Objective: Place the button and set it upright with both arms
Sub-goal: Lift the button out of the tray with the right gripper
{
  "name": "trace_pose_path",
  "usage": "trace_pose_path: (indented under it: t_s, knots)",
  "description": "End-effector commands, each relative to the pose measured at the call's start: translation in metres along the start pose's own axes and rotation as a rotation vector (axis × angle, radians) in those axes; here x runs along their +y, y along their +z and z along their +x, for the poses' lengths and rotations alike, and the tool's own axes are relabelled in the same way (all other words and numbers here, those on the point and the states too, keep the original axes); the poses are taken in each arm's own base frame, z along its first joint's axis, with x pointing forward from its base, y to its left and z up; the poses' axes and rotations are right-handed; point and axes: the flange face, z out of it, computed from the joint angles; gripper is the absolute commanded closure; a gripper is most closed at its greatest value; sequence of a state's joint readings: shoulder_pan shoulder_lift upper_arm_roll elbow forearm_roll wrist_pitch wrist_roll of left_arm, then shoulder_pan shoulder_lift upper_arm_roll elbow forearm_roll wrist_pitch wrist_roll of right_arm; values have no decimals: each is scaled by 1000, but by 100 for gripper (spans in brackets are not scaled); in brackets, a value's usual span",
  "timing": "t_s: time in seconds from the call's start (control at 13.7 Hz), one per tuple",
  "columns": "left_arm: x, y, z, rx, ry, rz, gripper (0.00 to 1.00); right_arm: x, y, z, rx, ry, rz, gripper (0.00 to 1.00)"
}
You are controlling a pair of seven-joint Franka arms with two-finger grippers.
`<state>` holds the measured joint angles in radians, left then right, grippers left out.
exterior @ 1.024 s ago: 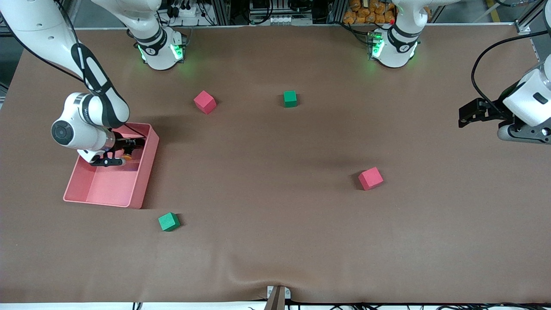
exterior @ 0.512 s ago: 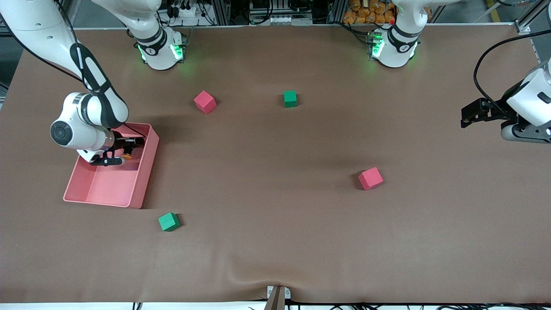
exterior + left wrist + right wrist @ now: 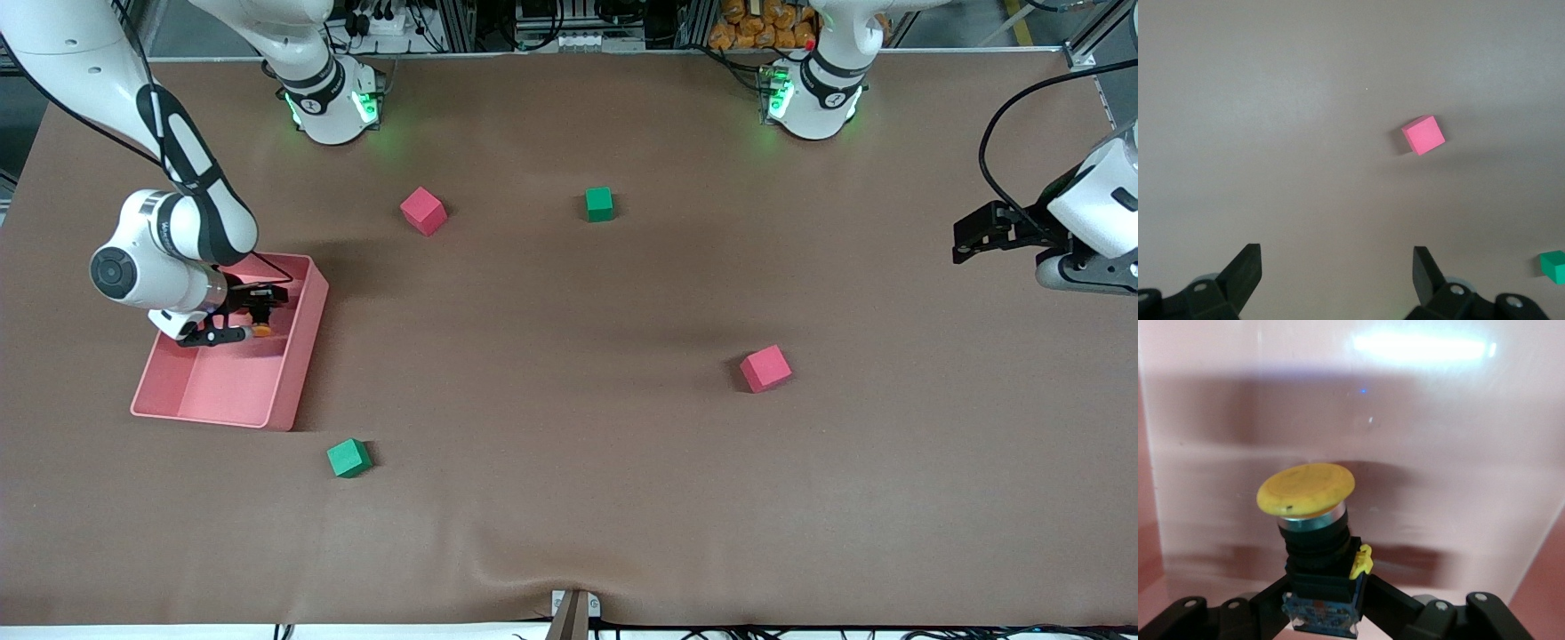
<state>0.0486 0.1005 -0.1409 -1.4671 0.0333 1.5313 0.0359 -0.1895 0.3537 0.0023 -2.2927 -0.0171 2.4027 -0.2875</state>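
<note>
Right gripper (image 3: pixel 1325 603) around button (image 3: pixel 1313 520)

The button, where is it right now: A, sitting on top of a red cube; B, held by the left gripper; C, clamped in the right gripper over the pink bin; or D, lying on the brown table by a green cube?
C: the right gripper is shut on the button, cap up, with the pink bin beneath it; the left gripper hangs open and empty.

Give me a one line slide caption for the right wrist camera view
Right gripper shut on the button's black body, yellow-orange cap up, inside the pink bin.
</note>
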Motion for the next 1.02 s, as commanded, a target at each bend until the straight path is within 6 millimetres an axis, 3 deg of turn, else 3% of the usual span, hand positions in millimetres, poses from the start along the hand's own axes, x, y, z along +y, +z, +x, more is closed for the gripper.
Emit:
trace_pose_path:
  t_s: [0.0,0.37,0.73,0.95]
  knots:
    - [-1,-7,-3,9,4,20,0,10,-29,1,10,-44,-3,100]
    - [-1,-8,-3,11,6,19,0,20,-67,17,-19,-66,6,100]
    - [-2,-9,-4,16,4,19,0,21,-94,29,-4,-98,0,100]
    - [-3,-9,-3,17,1,12,0,17,-122,39,-14,-109,1,100]
